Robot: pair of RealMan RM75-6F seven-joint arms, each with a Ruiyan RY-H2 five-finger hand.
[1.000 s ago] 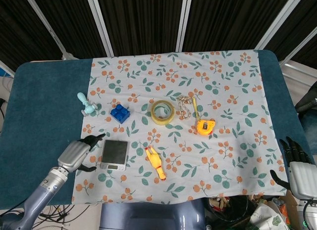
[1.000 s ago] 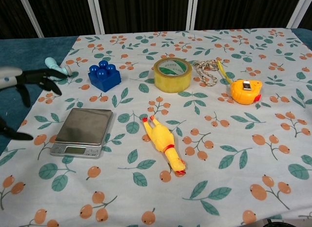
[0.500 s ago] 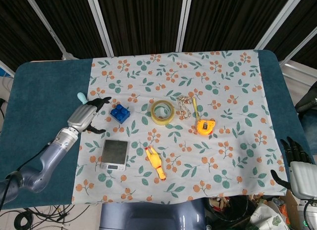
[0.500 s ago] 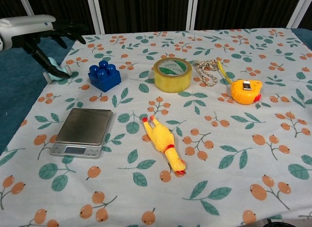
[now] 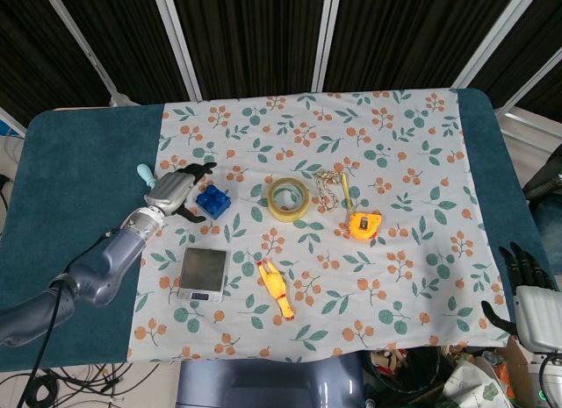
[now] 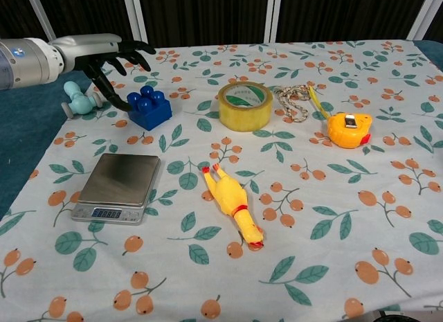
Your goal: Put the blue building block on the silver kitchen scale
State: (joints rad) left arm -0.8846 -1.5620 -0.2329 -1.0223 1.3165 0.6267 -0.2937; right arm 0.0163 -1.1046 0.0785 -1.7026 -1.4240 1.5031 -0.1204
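Note:
The blue building block (image 5: 213, 202) (image 6: 149, 108) sits on the floral cloth, left of centre. My left hand (image 5: 176, 194) (image 6: 111, 57) hovers just left of and above it, fingers spread, with the thumb reaching down beside the block's left side; it holds nothing. The silver kitchen scale (image 5: 203, 274) (image 6: 120, 186) lies nearer the front edge, below the block, with its display lit. My right hand (image 5: 527, 289) hovers at the table's front right corner, fingers apart and empty.
A pale blue toy (image 6: 79, 101) lies just left of the block. A yellow tape roll (image 6: 244, 106), a chain (image 6: 294, 102), an orange tape measure (image 6: 349, 129) and a rubber chicken (image 6: 232, 203) lie to the right on the cloth (image 5: 413, 145).
My left hand has swung from beside the scale up and to the right, ending over the block's left side. The scale's display has lit up. The right hand has not moved.

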